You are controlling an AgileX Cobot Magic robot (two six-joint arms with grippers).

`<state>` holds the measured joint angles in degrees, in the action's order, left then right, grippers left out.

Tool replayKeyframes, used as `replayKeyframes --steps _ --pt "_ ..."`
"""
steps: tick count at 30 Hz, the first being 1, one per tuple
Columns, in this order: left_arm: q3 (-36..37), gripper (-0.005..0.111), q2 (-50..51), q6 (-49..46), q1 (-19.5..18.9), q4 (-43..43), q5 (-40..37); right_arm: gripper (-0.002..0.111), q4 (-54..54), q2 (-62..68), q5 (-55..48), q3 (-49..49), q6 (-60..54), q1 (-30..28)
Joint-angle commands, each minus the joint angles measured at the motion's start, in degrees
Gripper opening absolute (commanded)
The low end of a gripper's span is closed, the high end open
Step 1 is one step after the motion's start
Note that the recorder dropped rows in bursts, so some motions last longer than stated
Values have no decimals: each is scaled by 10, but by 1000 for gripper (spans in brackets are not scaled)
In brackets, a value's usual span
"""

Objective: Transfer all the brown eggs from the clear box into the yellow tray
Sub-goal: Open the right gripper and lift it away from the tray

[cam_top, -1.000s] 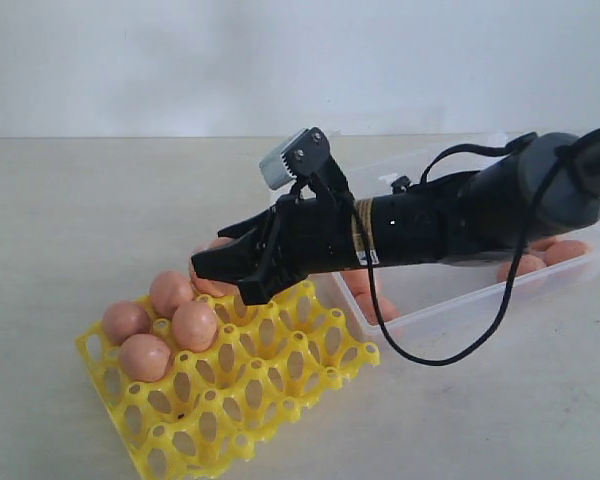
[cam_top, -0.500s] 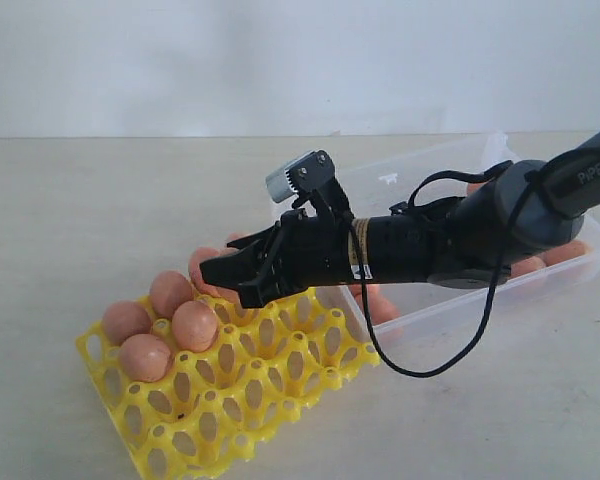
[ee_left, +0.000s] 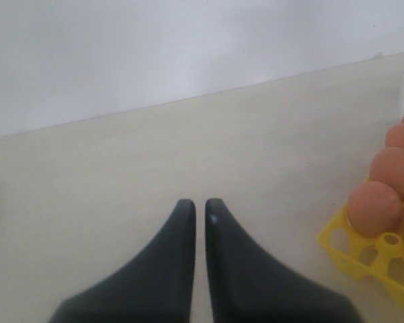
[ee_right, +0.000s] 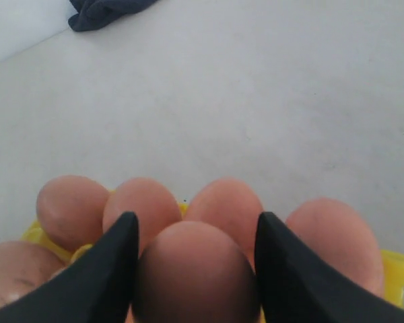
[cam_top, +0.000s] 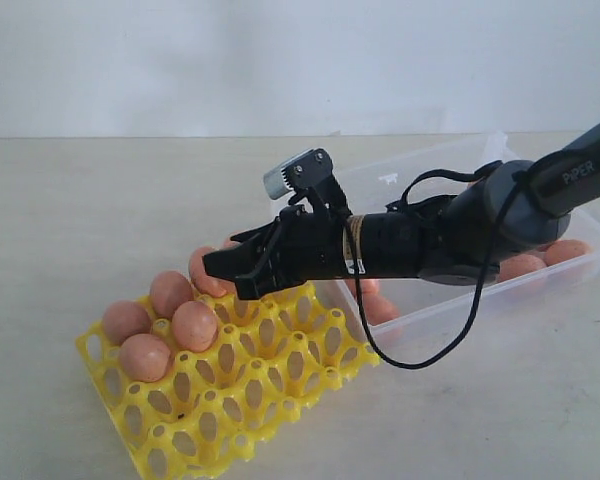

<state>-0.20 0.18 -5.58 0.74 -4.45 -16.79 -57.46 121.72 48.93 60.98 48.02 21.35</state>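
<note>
Placing | right pincer (ee_right: 196,223) grips brown egg (ee_right: 192,276) | left pincer (ee_left: 198,203) narrow, empty | centre over free cup of yellow tray (cam_top: 265,372), release low

1. The exterior view is bright and evenly lit by diffuse light. The pale tabletop (cam_top: 90,210) is almost washed out, with low contrast.
2. Shadows are weak, and only a faint, soft-edged one lies under the yellow tray (cam_top: 242,402).
3. The clear box (cam_top: 584,216) carries thin pale highlights along its rim and has no harsh glare.
4. In the left wrist view, the jaws of the left gripper (ee_left: 198,205) are near-black and soft-edged, with one tiny glint.
5. In the right wrist view, the brown egg (ee_right: 192,269) gripped in the jaws of the right gripper (ee_right: 196,219) is shaded and out of focus. The brown eggs (ee_right: 223,202) beyond it are brighter.
</note>
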Motion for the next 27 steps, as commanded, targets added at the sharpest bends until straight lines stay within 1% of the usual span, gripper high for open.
replayKeyframes --steps 1,7,12,17,21,27 --pt "2 4 -2 2 4 1 0 0 2 1 18 3 16 3" --pt "2 4 -2 2 4 1 0 0 -1 1 -20 3 13 18" --pt "2 4 -2 2 4 1 0 0 -1 1 -56 3 13 18" --pt "2 4 -2 2 4 1 0 0 -2 1 -56 3 39 18" --pt "2 4 -2 2 4 1 0 0 -33 1 -56 3 86 18" --pt "2 4 -2 2 4 1 0 0 -74 1 -63 3 95 18"
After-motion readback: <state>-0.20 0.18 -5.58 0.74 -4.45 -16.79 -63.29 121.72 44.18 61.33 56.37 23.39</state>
